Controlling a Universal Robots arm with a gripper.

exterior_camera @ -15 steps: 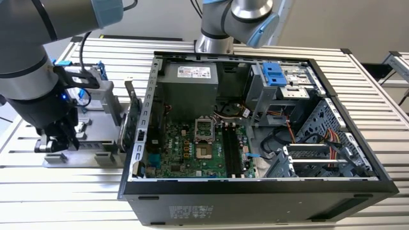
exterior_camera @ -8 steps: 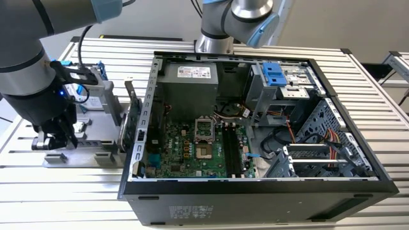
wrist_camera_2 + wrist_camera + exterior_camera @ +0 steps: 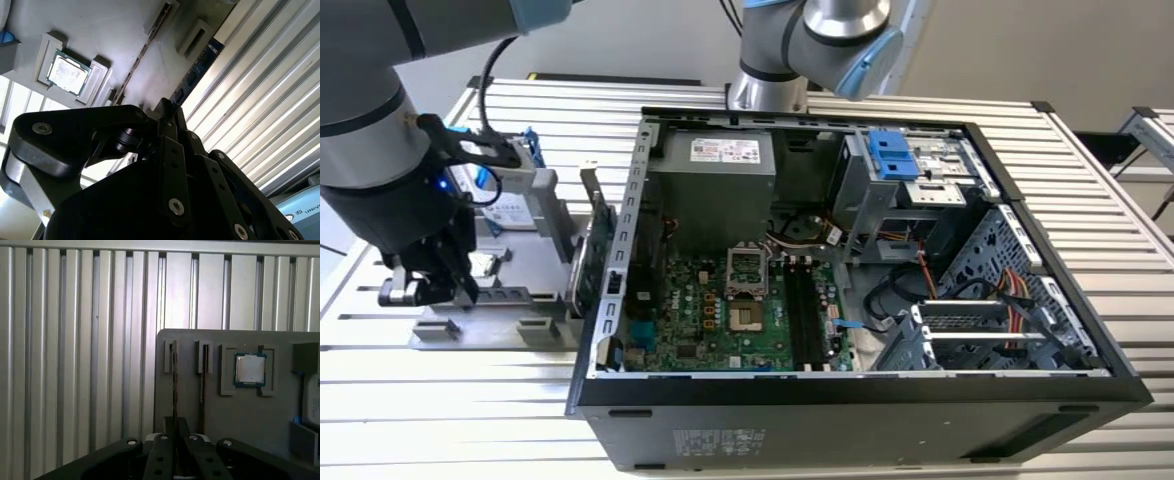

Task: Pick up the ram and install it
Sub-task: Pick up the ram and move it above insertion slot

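Tool (image 3: 175,426) fingers are closed to a narrow gap on the thin top edge of the ram (image 3: 174,385). The ram stands on edge in a slot of the grey holder (image 3: 225,415), and the grip looks shut on it. A chip (image 3: 249,369) sits in a pocket of the same holder, near the ram's slot. In the exterior view the holder rests on the slatted tabletop (image 3: 454,420) at the exterior view's left, just beside the open case (image 3: 854,425).
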